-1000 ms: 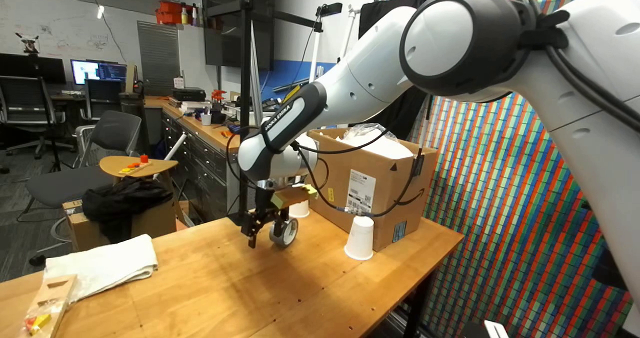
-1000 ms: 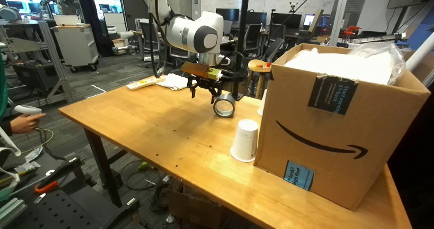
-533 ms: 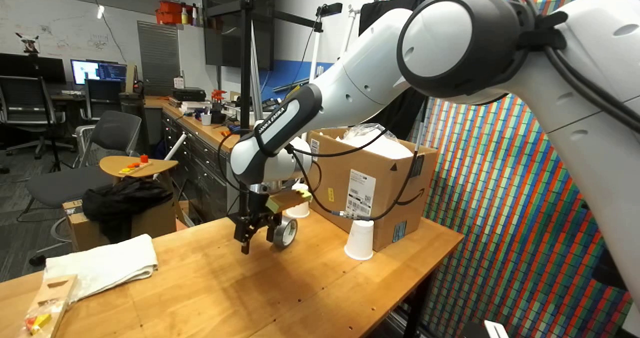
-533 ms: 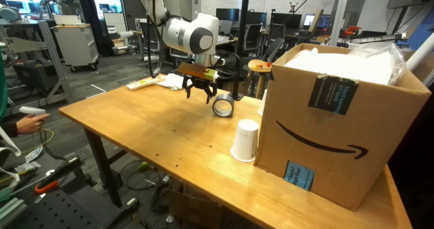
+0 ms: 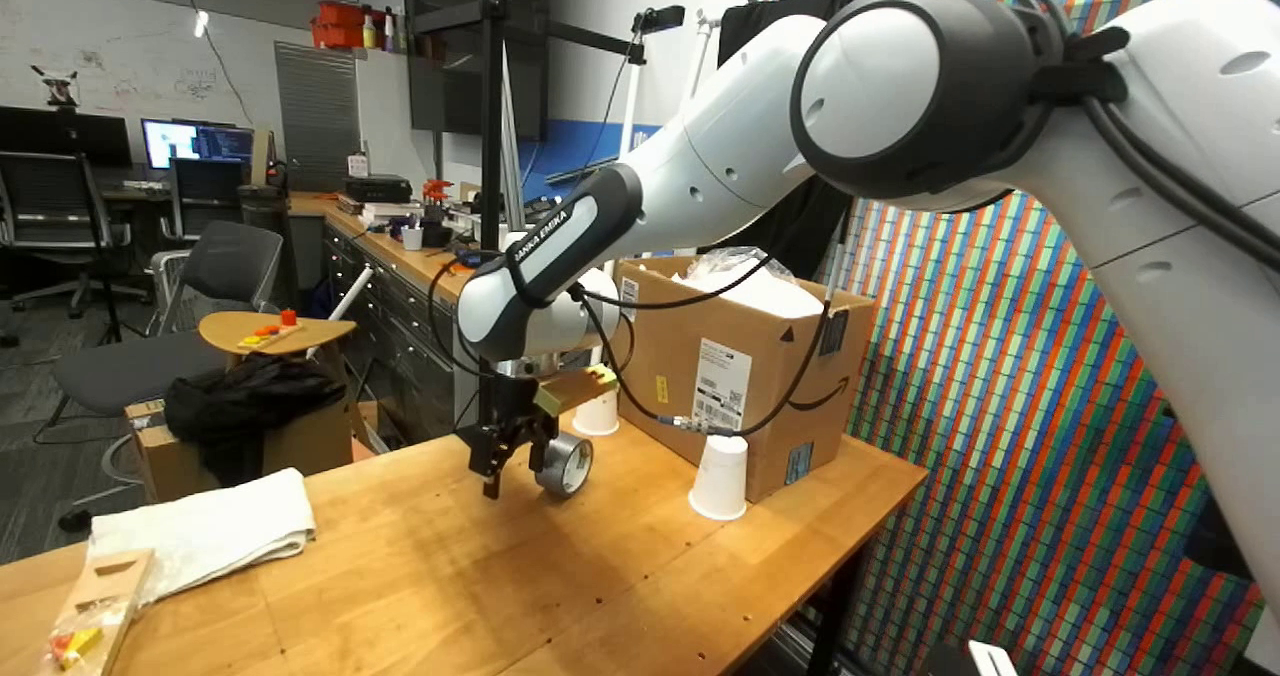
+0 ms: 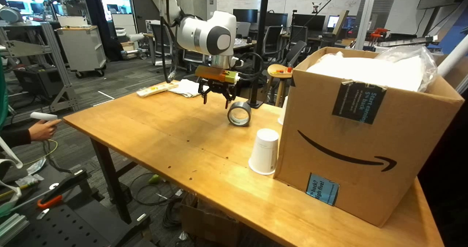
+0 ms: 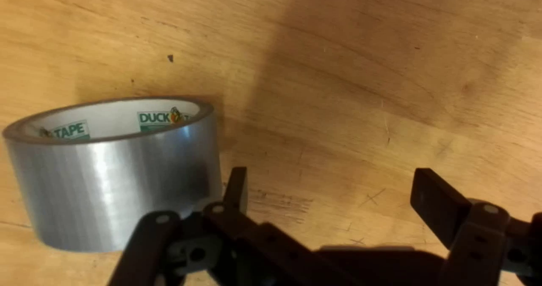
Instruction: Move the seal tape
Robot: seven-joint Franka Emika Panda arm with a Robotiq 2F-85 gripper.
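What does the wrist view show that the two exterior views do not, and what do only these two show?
Only the wrist view shows readable lettering, DUCK and TAPE, inside the seal tape. Only the exterior views show the cardboard box, the white paper cups, the folded white cloth and the robot arm. All share the seal tape, the wooden table and the open gripper, with the seal tape outside its jaws.

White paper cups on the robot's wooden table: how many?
2: an upside-down white paper cup by the brown cardboard box, a second cup partly hidden behind it in an exterior view. More could be hidden.
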